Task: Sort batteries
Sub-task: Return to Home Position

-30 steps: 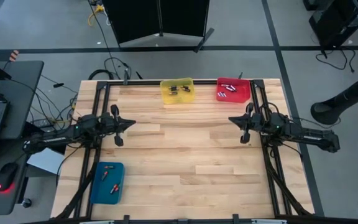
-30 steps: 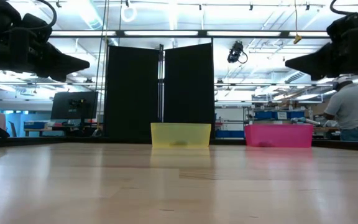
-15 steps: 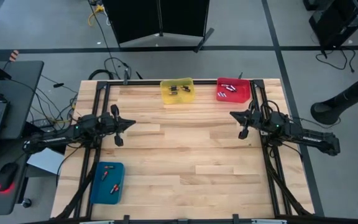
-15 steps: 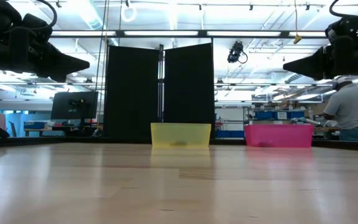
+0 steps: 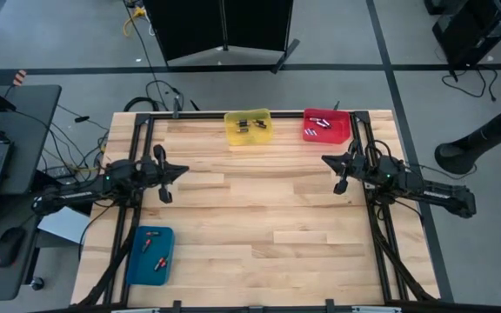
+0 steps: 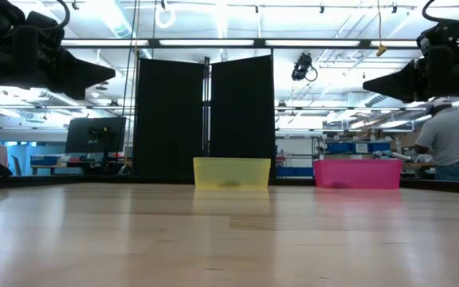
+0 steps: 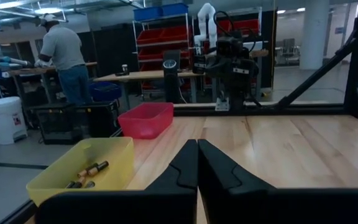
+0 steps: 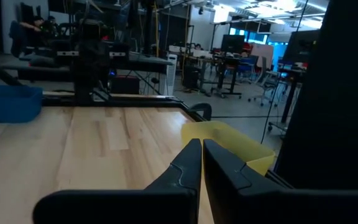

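My left gripper (image 5: 183, 170) hovers shut over the table's left side, and its fingers meet in the left wrist view (image 7: 197, 149). My right gripper (image 5: 324, 162) hovers shut over the right side, below the red bin (image 5: 326, 125). Both are raised above the wood in the low view, left gripper (image 6: 110, 76) and right gripper (image 6: 366, 80). The batteries lie inside bins: dark ones (image 5: 250, 124) in the yellow bin (image 5: 248, 128), several (image 5: 323, 124) in the red bin, red-orange ones (image 5: 151, 247) in the blue bin (image 5: 150, 255). The left wrist view shows batteries (image 7: 89, 169) on the yellow bin's floor.
The yellow and red bins stand at the table's far edge, the blue bin at its near left corner. Black frame rails (image 5: 133, 217) run along both table sides. The bare wood (image 5: 259, 209) between the arms holds nothing. A person (image 6: 453, 143) stands in the room beyond.
My right gripper has shifted a little toward the table's far edge, staying shut. My left gripper has risen slightly. The bins and batteries have stayed where they were.
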